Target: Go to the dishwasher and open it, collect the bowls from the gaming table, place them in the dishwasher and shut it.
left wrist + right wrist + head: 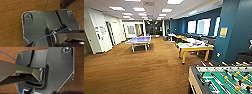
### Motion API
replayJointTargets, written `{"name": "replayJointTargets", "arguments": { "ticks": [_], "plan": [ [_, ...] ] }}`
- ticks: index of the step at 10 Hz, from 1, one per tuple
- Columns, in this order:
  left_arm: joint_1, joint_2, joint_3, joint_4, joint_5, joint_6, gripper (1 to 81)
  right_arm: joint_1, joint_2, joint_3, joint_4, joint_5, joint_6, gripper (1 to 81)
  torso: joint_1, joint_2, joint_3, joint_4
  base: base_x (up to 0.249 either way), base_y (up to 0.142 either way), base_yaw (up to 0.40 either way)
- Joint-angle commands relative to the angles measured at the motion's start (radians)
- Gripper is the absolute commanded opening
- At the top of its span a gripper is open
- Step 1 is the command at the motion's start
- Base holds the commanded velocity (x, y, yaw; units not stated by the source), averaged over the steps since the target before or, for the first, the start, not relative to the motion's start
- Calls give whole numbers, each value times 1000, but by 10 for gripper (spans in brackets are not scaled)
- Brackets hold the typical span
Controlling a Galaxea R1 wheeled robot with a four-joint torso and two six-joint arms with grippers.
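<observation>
Looking down a carpeted games room, the head view takes in the gaming table (194, 47), a yellow-framed table with a white top, standing ahead and to the right beside a dark blue pillar (234, 30). A small green bowl (180, 44) is seen on the near left end of its top, with other small items beside it that are too blurred to name. A table-football table (224, 80) with a green field and rods is cut off at the lower right corner, nearest the camera. A blue table-tennis table (139, 40) is set farther back on the left, well apart from the gaming table, under rows of ceiling lights (139, 9). Bright windows (202, 26) are lined along the blue wall on the right.

Brown wood-grained floor (11, 25) is shown beneath the robot's own dark plate in the left wrist view, and a thin blue cable (60, 30) is seen crossing it. The same brown wood-grained floor is shown around the plate in the right wrist view. Whether either claw is released or clenched cannot be told, and so places relative to the claws cannot be given.
</observation>
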Motion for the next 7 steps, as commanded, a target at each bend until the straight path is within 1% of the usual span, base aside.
{"name": "replayJointTargets", "arguments": {
  "ticks": [1, 7],
  "plan": [
    [-66, -11, -3, 2, 40, 6, 811, 56, 0, 6, -8, -40, -3, 811, 0, 0, 0, 0, 128, 107, 0],
    [-66, -10, -3, 7, 40, 8, 811, 54, -1, 6, -8, -40, -3, 811, 0, 0, 0, 0, 130, 94, 0]
  ]
}}
